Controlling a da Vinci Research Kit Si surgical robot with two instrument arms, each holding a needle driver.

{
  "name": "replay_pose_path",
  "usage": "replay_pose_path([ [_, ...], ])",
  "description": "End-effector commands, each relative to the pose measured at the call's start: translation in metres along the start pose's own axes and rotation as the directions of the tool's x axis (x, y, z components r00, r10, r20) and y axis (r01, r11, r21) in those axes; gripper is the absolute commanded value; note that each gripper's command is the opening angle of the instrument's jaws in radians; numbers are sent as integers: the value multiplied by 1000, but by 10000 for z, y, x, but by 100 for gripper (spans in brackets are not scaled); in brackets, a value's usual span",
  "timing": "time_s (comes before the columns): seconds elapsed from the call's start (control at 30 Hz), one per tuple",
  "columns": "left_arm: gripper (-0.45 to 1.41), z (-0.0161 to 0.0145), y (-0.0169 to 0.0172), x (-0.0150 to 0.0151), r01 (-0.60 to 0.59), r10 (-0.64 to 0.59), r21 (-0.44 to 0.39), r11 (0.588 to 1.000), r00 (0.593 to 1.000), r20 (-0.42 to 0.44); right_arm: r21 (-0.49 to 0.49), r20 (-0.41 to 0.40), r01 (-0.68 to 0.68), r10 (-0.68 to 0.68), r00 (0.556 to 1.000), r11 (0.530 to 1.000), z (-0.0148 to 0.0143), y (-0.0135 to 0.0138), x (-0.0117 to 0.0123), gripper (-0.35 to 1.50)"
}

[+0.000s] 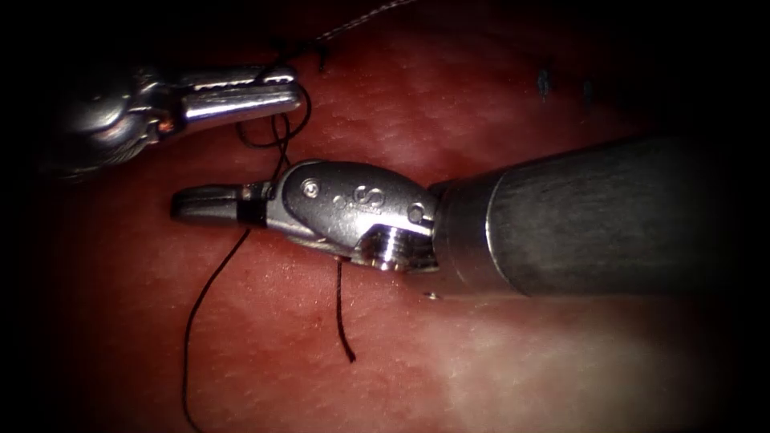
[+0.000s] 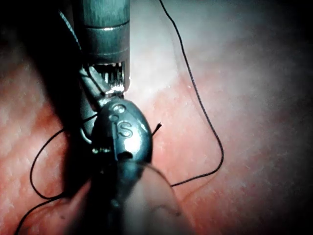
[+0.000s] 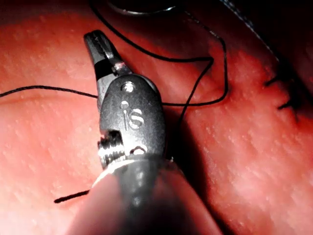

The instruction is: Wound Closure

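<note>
Two needle drivers are working over the red, glistening tissue (image 1: 497, 128) in the endoscope view. Reaching in from the picture's right, the right tool (image 1: 204, 202) is lying almost level, its jaws pressed together and the dark thread (image 1: 210, 281) passing behind it. From behind the tool one strand is trailing down and to the left across the tissue, and other strands are looping upward toward the left tool (image 1: 273, 88). A short cut end of thread (image 1: 342, 321) is resting on the tissue just below the right tool's wrist. The left tool is sitting at the upper left with its jaws drawn together; loops of thread are hanging around and under its tip, but whether it is actually gripping the thread cannot be told. A pale braided strand (image 1: 361, 22) is running off toward the top edge. Dark stitches (image 1: 544, 82) are showing in the tissue at the upper right. Seen from the right wrist camera, the right tool (image 3: 98, 45) is lying over the thread (image 3: 195, 73) while a loop is curving beyond it.
</note>
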Motion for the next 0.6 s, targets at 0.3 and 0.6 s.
replay_pose_path([
  [0.3,-45,-5,-15,26,70,-65,-77,995,996,60,-114,-145,-81,64,987,990,-3,31,-8,-35],
  [0.6,-45,-22,-17,48,122,-115,-146,982,992,61,-173,-271,-167,116,955,971,-28,56,-8,-35],
])
